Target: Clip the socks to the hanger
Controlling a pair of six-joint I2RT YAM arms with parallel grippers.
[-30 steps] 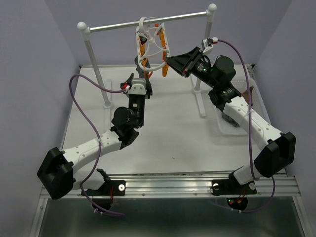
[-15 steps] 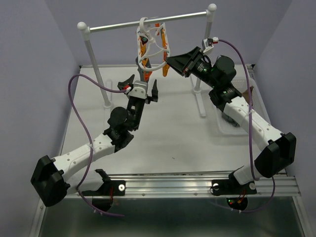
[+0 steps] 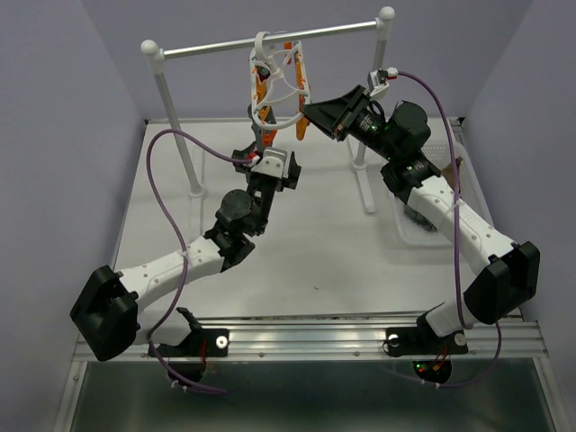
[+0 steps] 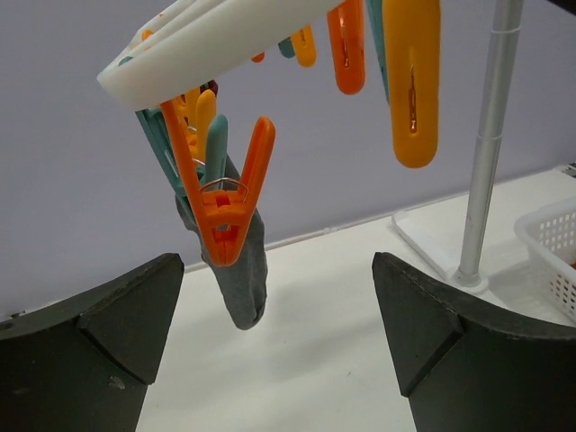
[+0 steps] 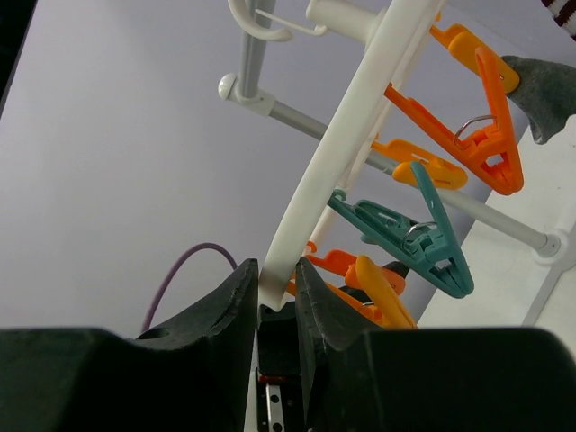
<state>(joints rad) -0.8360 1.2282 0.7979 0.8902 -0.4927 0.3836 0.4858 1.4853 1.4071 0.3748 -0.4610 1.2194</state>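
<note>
The white oval hanger (image 3: 274, 85) hangs by its hook from the rack's crossbar, with orange and teal clips along its frame. My right gripper (image 5: 273, 270) is shut on the hanger's white rim (image 5: 346, 144) from the right. A grey sock (image 4: 241, 270) dangles from an orange clip (image 4: 225, 211) at the hanger's low end. It also shows at the right wrist view's top right corner as the grey sock (image 5: 544, 90). My left gripper (image 4: 274, 270) is wide open just below and in front of that sock, with nothing between its fingers. In the top view the left gripper (image 3: 270, 162) sits under the hanger.
The white two-post rack with its metal crossbar (image 3: 207, 45) stands at the back of the table. Its right post (image 4: 486, 144) is close to the hanger. A white basket (image 4: 553, 243) sits at the table's right side, partly hidden behind my right arm.
My left gripper's jaws have opened wide, and it has shifted a little to the right under the hanger. The grey sock stays clipped. The right arm has not moved.
</note>
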